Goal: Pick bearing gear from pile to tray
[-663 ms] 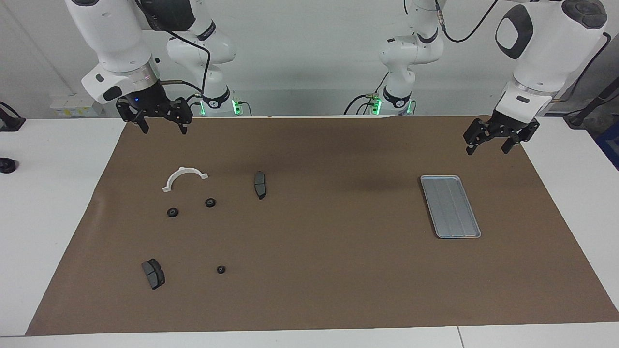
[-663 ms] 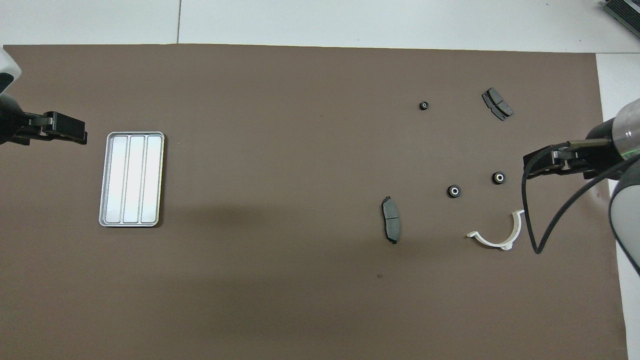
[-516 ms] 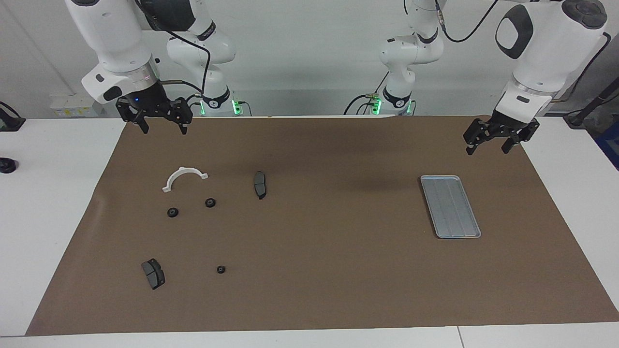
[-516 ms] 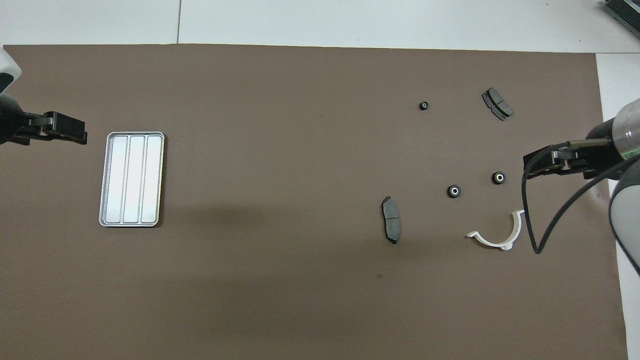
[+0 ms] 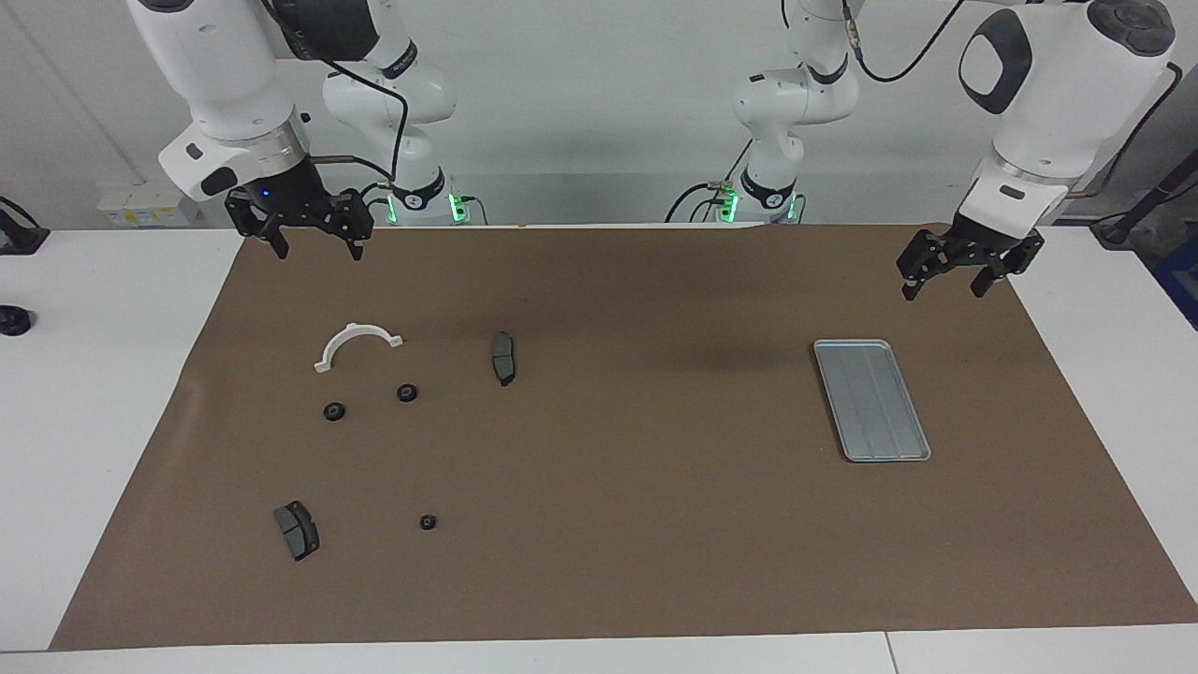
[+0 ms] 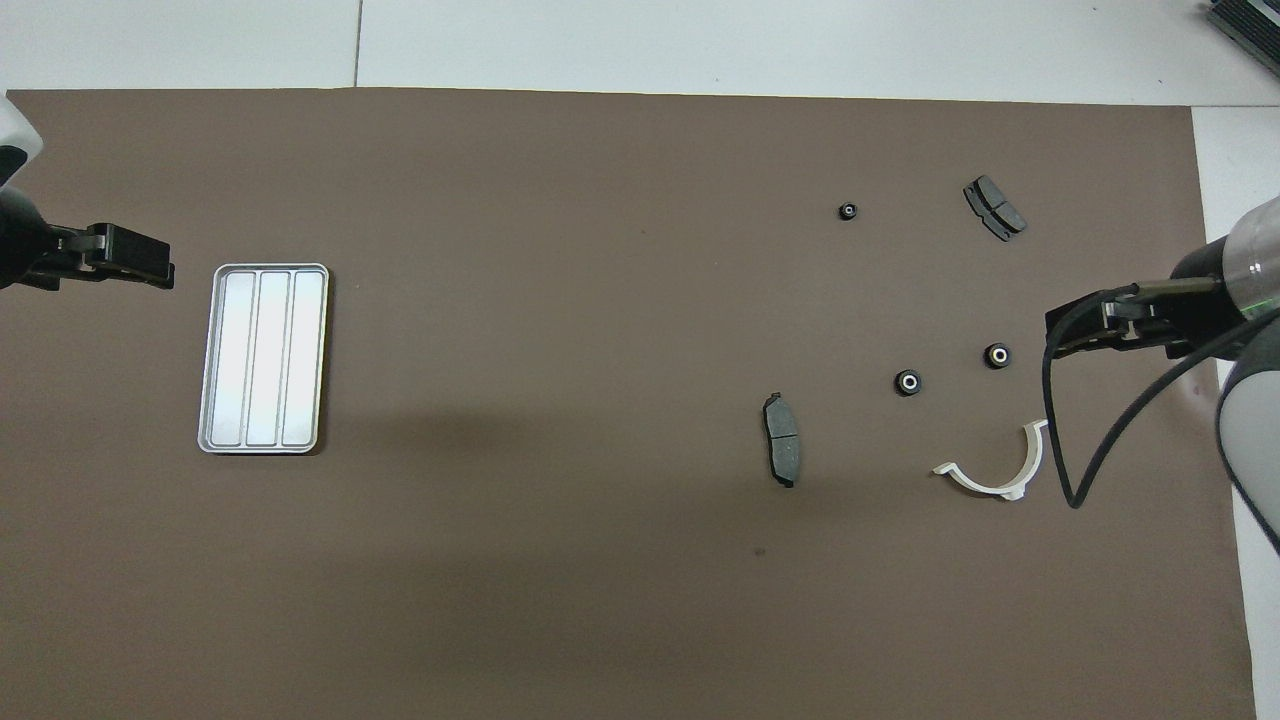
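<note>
Bearing gears, three of them, sit loose on the brown mat (image 5: 599,524) toward the right arm's end of the table, all lying flat with the hole facing up, so no real long axis to speak of. Two gears (image 5: 407,393) (image 5: 334,412) sit side by side just farther from the robots than the white half-ring bracket (image 5: 356,344), whose open side faces away from the robots. The third gear (image 5: 428,522) is farther out still, near a dark brake pad (image 5: 297,530). Another brake pad (image 5: 504,358) lies beside the bracket, more toward the table's middle, long axis running away from the robots.

Tray (image 5: 871,400) is at the left arm's end, well apart from the parts, long axis pointing roughly away from the robots with a slight skew. Nothing in it, just the bare grooves.

Right gripper (image 5: 314,245) hangs in the air over the right arm's end of the mat, fingers spread apart, holding nothing. Left gripper (image 5: 942,281) hangs over the mat's end close to the tray, fingers also apart and holding nothing.
</note>
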